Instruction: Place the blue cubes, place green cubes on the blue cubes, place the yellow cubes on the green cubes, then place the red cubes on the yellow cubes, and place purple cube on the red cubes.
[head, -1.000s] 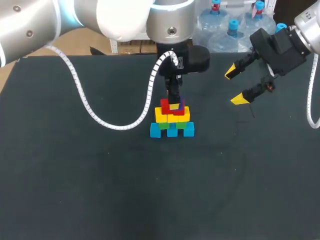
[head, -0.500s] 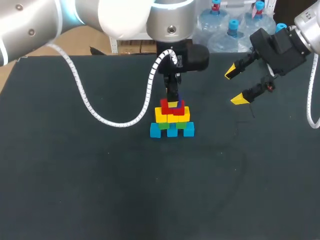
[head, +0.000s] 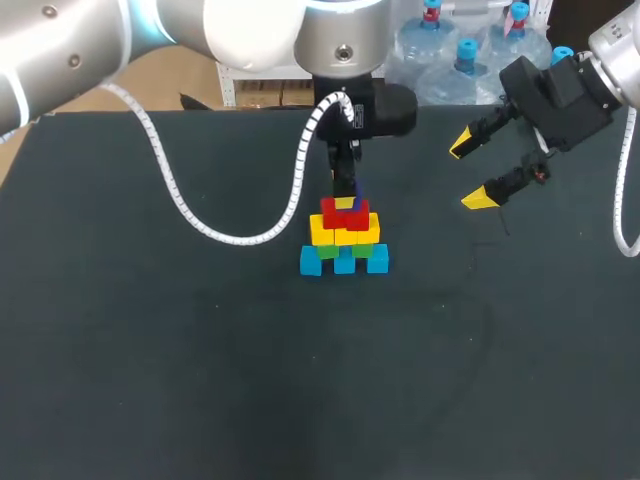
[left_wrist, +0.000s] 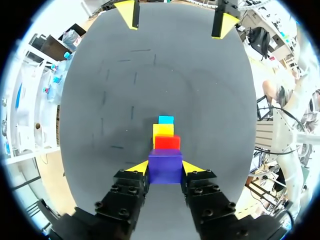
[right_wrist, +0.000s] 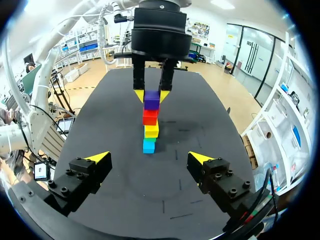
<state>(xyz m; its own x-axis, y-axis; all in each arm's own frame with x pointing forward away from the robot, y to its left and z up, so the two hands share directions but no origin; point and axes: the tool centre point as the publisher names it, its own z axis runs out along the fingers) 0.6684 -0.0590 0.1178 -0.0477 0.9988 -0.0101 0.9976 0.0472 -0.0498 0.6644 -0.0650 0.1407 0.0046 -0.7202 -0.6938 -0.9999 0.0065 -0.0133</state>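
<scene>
— Any writing on the purple cube (left_wrist: 165, 167), or on the stack of cubes (head: 344, 240) below it?
— None that can be read; the faces show plain colour only.
— And the table (head: 150, 350)?
— No legible label, number or sign there either. Nothing readable in any view.

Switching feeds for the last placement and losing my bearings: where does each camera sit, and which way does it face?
Head view: above and behind, looking down on the table; shows the left gripper over the cube stack, the right gripper aside.
Left wrist view: looks along its own gripper, shut on the purple cube, towards the right gripper.
Right wrist view: looks past its open gripper at the stack and left gripper.
Shared: the wrist views face each other across the stack.
</scene>
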